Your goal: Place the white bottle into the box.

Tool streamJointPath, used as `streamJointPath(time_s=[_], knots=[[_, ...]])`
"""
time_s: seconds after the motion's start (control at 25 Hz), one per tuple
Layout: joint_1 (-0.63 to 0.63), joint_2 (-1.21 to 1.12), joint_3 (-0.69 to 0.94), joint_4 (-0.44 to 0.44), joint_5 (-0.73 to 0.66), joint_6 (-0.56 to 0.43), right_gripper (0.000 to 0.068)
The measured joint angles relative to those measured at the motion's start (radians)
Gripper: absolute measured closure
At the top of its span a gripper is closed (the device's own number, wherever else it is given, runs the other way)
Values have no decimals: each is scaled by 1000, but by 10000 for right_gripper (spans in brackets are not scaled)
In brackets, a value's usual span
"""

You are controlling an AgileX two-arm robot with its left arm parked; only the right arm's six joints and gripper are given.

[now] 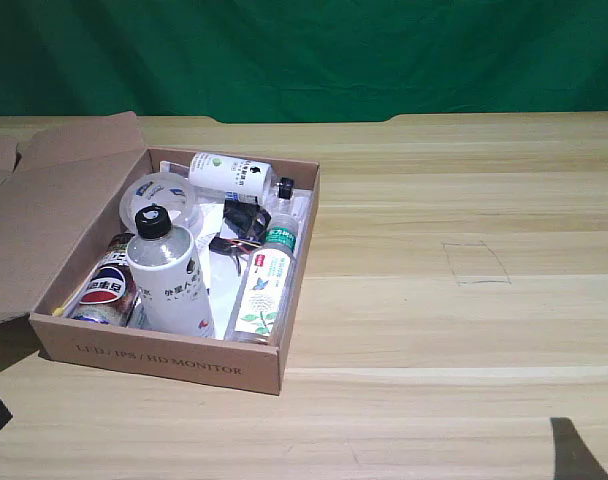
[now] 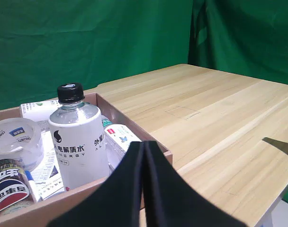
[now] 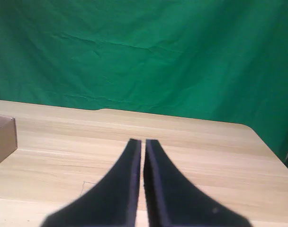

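A: Item one, nine o'clock of the exterior view: wide shallow brown cardboard box (image 1: 164,362), flap open, "LED / IPS / HD MONITOR" printed on the near wall.

B: Contents, left to right?

A: Red-and-blue labelled can (image 1: 106,288) against the left wall. Roll of clear tape (image 1: 160,200) behind it, toward twelve o'clock. Plump white plastic bottle with black screw cap (image 1: 168,272), standing upright at the near wall, just beside the can. Smaller white bottle with a green round logo (image 1: 232,174), lying along the far wall. Slim clear green-capped bottle with floral label (image 1: 265,288), lying along the right wall. Loose papers and a dark tangle between, too small to identify.

B: Task item status?

A: Inside the box, upright, untouched by any arm. Confirmed from the left wrist view: white bottle (image 2: 79,142) within the cardboard wall (image 2: 134,126).

B: Three o'clock?

A: Bare light wooden table (image 1: 464,330), faint pencilled rectangle (image 1: 476,262), nothing standing in it.

B: Right gripper (image 3: 143,142)?

A: Clenched, fingers pressed nearly together, nothing between them, held over bare table well apart from the box; only a box corner (image 3: 3,139) at nine o'clock of its view.

B: Remaining?

A: Judged complete: bottle placed, claw clear. Nothing left beyond parking the arm.
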Motion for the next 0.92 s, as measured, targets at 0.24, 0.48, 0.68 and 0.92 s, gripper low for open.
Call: streamJointPath(time_s=[0.24, 0.48, 0.68, 0.92], knots=[[0, 0, 0, 0, 7, 0, 680], [0, 0, 0, 0, -2, -1, 680], [0, 0, 0, 0, -4, -1, 680], [0, 0, 0, 0, -4, -1, 680]])
